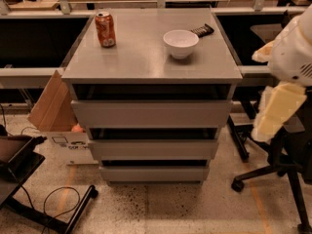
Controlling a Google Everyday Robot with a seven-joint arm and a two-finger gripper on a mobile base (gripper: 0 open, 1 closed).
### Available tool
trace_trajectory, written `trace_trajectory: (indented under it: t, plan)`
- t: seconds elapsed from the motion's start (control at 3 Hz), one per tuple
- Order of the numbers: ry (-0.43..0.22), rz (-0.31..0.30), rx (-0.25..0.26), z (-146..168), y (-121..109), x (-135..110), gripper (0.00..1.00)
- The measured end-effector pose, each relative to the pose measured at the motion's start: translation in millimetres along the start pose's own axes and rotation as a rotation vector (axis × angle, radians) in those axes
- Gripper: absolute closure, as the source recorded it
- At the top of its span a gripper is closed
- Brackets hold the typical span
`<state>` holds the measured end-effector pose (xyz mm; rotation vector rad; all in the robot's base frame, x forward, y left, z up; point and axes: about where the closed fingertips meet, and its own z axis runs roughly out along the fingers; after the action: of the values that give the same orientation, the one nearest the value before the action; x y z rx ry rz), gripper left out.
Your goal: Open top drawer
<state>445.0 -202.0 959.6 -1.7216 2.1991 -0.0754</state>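
The top drawer [151, 113] is the uppermost of three plain grey fronts on the grey cabinet [146, 65]. A dark gap shows between it and the cabinet top. Its inside is hidden. My arm comes in at the right edge as a white joint [295, 48] with a cream-coloured part hanging below it. My gripper [277, 112] is at that cream end. It is to the right of the cabinet higher than the cabinet top, apart from the front.
On the cabinet top stand an orange soda can [105, 29], a white bowl [181, 43] and a dark snack bar [202, 30]. A cardboard box [51, 106] leans at the cabinet's left. An office chair base [273, 172] stands on the right. Cables and a black stand [44, 204] lie on the floor at left.
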Motion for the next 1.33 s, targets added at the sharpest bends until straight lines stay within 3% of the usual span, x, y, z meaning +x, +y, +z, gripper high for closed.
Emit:
trace_trajectory:
  t: [0.33, 0.67, 1.0, 1.33]
  plan:
    - [-0.053, -0.004, -0.004, 58, 9, -13, 0.0]
    - [-0.07, -0.023, 0.027, 121, 2, -28, 0.0]
    - [-0.048, -0.053, 0.089, 168, -20, -39, 0.0]
    - [0.058, -0.121, 0.168, 208, -55, -37, 0.0]
